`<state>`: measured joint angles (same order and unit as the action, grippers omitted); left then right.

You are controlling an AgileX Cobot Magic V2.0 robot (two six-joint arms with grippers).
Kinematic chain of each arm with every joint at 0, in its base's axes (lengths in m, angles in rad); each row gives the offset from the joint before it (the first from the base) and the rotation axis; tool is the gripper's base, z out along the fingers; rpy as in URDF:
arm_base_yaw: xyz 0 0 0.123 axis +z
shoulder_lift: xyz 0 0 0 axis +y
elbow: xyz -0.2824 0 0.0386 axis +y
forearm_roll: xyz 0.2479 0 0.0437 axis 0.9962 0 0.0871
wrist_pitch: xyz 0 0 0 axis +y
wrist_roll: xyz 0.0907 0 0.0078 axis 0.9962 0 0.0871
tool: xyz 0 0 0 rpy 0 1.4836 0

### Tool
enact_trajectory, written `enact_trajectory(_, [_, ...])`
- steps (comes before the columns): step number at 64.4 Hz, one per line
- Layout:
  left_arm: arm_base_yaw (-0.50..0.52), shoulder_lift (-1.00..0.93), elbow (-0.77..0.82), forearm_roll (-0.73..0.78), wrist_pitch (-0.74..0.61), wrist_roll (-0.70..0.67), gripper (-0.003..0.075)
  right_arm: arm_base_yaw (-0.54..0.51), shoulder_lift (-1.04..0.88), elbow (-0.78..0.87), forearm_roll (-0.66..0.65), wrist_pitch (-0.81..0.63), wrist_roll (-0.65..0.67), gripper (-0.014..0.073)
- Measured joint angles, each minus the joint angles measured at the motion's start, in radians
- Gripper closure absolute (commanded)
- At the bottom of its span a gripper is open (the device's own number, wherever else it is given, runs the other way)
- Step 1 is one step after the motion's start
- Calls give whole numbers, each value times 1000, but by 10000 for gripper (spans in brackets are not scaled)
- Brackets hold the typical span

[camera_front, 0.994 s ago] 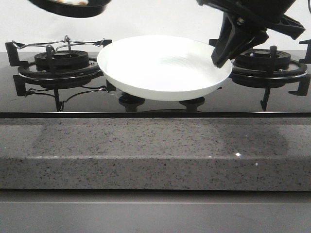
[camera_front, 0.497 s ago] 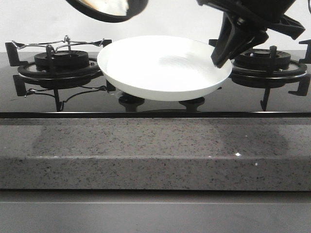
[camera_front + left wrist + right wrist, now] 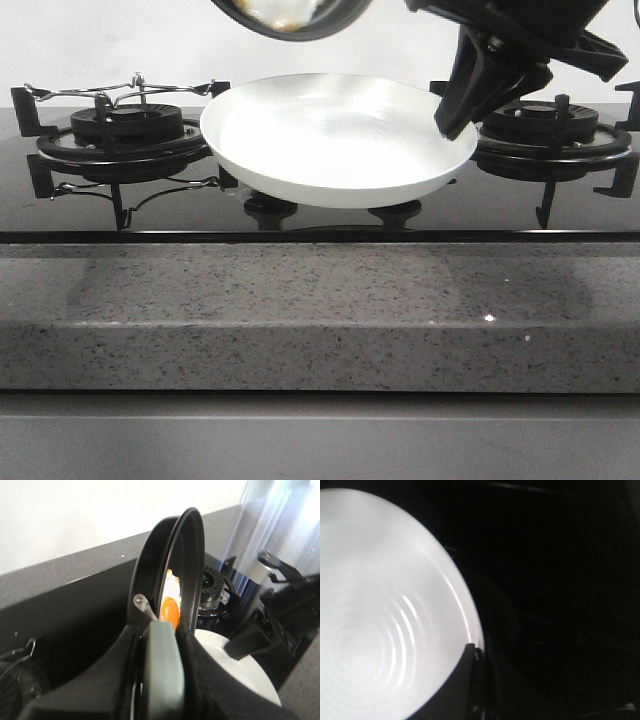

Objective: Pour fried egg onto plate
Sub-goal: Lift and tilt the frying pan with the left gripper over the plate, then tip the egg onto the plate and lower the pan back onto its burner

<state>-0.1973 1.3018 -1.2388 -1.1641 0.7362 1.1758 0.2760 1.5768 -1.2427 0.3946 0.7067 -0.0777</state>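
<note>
The white plate (image 3: 335, 140) is held above the stove between the two burners, tipped a little toward me. My right gripper (image 3: 455, 115) is shut on the plate's right rim; the plate fills the left part of the right wrist view (image 3: 380, 620). The black frying pan (image 3: 290, 15) hangs at the top of the front view, above the plate's left half. In the left wrist view the pan (image 3: 170, 565) is tilted steeply on edge, and the fried egg (image 3: 169, 607) with its orange yolk lies against its inside. My left gripper (image 3: 162, 675) is shut on the pan's grey-green handle (image 3: 162, 665).
A black burner with metal grate (image 3: 125, 135) stands at the left, another burner (image 3: 545, 130) at the right behind the right gripper. Two stove knobs (image 3: 270, 208) sit under the plate. A grey speckled stone counter edge (image 3: 320, 320) runs across the front.
The pan has moved to the right along the top of the front view, from over the left burner to above the plate. The plate and right gripper have not moved.
</note>
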Motion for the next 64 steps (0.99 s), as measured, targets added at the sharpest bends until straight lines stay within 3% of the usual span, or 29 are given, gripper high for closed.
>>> enact_trajectory(14, [-60,-7,0,3,-50,198,739,0,0,0,0,0,0,660])
enact_trajectory(22, [-73,-7,0,3,-81,245,739,0,0,0,0,0,0,660])
enact_trajectory(52, [-75,-9,0,3,-101,256,739,0,0,0,0,0,-3,660])
enact_trajectory(64, [-53,-9,0,3,-110,135,739,0,0,0,0,0,-3,660])
